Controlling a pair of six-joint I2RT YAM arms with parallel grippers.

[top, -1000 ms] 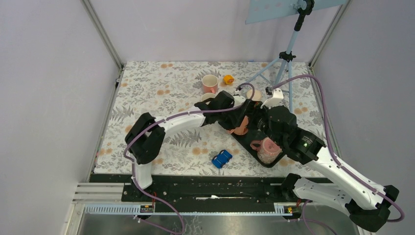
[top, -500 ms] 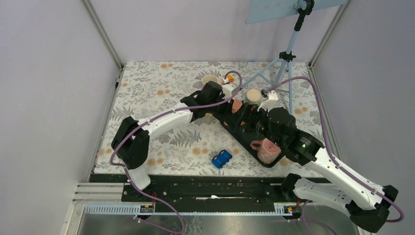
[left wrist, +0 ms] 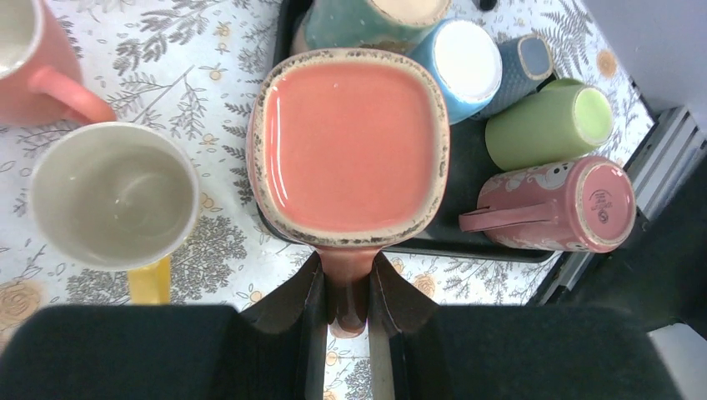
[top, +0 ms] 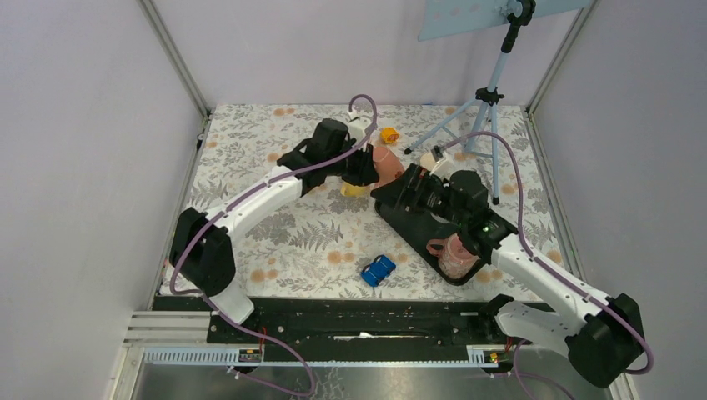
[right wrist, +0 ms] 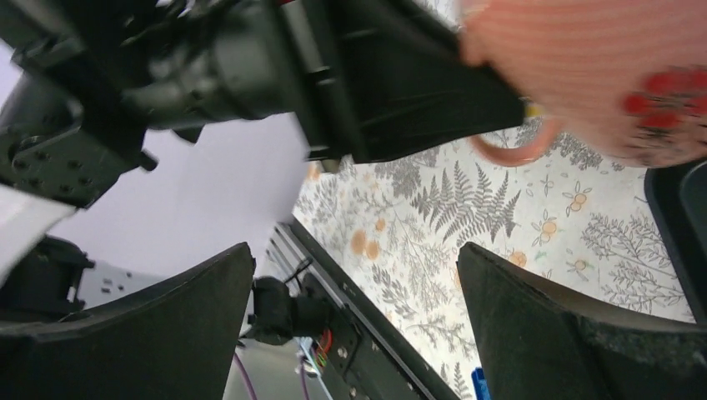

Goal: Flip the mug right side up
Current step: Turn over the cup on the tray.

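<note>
Left wrist view, left tool (left wrist: 347, 288) pinching handle of salmon mug (left wrist: 350, 146), right tool (right wrist: 357, 321) wide

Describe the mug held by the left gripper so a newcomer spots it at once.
Start at the black tray on the floral table. At its far end, the left gripper pinches the handle of a salmon-glazed mug. Alone among round neighbours, its speckled rim is square.
</note>
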